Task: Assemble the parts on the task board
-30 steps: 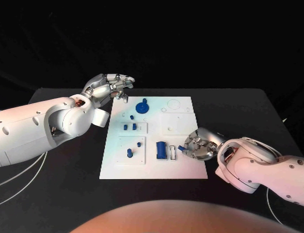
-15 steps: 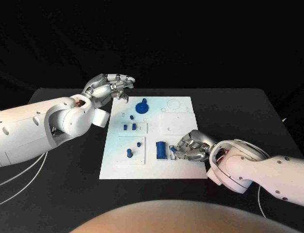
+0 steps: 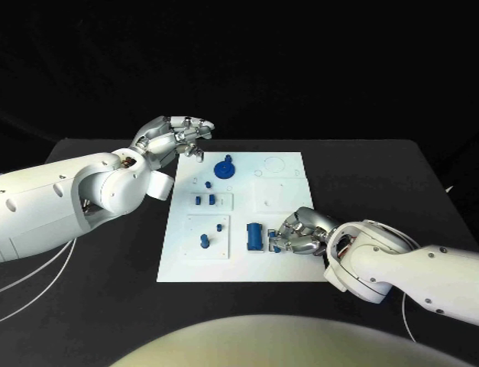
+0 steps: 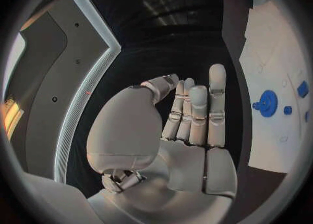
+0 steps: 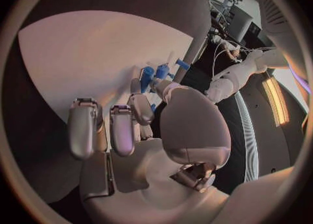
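While the left arm reaches in over the black surface [image 3: 107, 290], its left hand [image 3: 173, 138] hangs above the far left corner of the task board [image 3: 294, 264], clear of it, holding nothing; in the left wrist view the fingers [image 4: 216, 99] stand straight and close together, the thumb apart from them. The right hand [image 3: 301, 231] is low over the board's near right part, fingers [image 5: 83, 126] curled down beside a blue block [image 3: 256, 236]; whether it grips a part I cannot tell, since the palm hides the fingertips.

The white board lies in the middle of the surface. A round blue part [image 3: 224, 167] sits near its far edge. Two short blue pegs [image 3: 204, 199] stand on an oblong plate left of centre. On the plate nearer the robot are another small peg [image 3: 217, 226] and a blue piece [image 3: 204, 241] beside it. The blue block lies flat between that plate and the right hand.
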You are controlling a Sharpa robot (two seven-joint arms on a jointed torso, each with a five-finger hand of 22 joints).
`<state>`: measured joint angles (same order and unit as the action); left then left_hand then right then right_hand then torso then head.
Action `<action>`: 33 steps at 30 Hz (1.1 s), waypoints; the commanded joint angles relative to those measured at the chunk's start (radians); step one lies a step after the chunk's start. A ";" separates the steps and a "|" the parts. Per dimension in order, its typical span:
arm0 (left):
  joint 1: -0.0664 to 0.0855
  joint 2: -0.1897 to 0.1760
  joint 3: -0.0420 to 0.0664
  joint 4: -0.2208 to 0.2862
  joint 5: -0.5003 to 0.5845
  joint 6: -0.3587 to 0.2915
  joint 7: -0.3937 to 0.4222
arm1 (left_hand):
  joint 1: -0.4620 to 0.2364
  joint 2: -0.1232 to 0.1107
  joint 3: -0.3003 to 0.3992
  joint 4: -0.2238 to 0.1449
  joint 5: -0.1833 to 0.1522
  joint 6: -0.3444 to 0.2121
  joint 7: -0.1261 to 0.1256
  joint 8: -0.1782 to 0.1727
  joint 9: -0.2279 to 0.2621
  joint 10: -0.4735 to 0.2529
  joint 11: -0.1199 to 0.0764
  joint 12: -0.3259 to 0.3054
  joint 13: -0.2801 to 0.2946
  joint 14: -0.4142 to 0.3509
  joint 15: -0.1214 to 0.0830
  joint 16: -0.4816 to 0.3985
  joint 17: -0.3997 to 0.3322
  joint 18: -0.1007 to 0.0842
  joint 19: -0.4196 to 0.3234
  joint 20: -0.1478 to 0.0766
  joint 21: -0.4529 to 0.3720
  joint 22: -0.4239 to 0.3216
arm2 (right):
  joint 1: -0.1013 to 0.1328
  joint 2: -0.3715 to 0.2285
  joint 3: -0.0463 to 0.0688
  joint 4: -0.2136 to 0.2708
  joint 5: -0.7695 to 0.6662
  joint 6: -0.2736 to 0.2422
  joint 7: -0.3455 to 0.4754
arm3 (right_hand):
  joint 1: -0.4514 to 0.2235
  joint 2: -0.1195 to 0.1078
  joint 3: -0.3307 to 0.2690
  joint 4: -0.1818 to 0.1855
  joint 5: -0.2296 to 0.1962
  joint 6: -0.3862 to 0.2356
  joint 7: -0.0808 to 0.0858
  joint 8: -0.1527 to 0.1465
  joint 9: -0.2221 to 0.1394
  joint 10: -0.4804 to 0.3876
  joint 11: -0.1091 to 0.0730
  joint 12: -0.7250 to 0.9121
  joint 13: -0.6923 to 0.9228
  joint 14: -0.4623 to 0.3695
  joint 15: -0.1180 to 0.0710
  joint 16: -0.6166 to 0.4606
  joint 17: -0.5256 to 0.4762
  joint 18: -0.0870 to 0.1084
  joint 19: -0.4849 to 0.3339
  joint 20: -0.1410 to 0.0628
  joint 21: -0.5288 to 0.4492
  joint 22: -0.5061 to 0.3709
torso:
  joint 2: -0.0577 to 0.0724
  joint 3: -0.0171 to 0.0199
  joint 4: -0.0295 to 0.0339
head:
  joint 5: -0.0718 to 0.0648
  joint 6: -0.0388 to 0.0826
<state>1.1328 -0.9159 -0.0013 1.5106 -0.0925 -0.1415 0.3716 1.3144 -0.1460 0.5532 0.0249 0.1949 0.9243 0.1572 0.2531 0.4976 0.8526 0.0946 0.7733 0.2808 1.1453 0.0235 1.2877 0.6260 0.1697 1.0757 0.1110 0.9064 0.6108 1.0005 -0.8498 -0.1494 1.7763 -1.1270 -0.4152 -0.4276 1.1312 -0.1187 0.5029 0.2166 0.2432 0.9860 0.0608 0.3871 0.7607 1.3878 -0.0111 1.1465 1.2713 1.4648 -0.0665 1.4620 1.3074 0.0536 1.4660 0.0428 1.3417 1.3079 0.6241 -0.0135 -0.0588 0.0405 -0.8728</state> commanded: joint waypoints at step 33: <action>0.000 0.000 0.001 0.003 -0.002 0.014 0.004 | -0.010 0.000 -0.001 0.004 0.004 -0.011 0.002 -0.003 0.003 -0.009 -0.002 -0.001 -0.001 -0.006 0.000 0.006 0.001 0.015 0.000 0.005 -0.007 0.002 | -0.001 0.010 0.000 -0.017 -0.049 0.003 0.019 | -0.120 -0.014 -0.107 0.074 -0.104 0.014 0.001 0.013 0.002 0.013 0.000 0.012 0.014 0.062 -0.008 0.004 0.034 -0.006 0.022 -0.008 0.000 0.197 | -0.001 0.0005 -0.0007 | 0.000 0.000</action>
<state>1.1328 -0.9168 -0.0013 1.5111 -0.0924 -0.1414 0.3704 1.3144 -0.1460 0.5532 0.0249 0.1949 0.9206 0.1607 0.2531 0.4995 0.8490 0.0910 0.7733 0.2808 1.1453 0.0235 1.2877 0.6257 0.1698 1.0757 0.1111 0.9029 0.6115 1.0005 -0.8381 -0.1491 1.7566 -1.1622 -0.4183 -0.4205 1.0185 -0.1318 0.4000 0.2909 0.1356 0.9967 0.0572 0.3983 0.7632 1.3935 -0.0124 1.1555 1.2841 1.4647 -0.0664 1.4620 1.3073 0.0536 1.4660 0.0430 1.3416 1.3074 0.6239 -0.0135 -0.0592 0.0411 -0.8728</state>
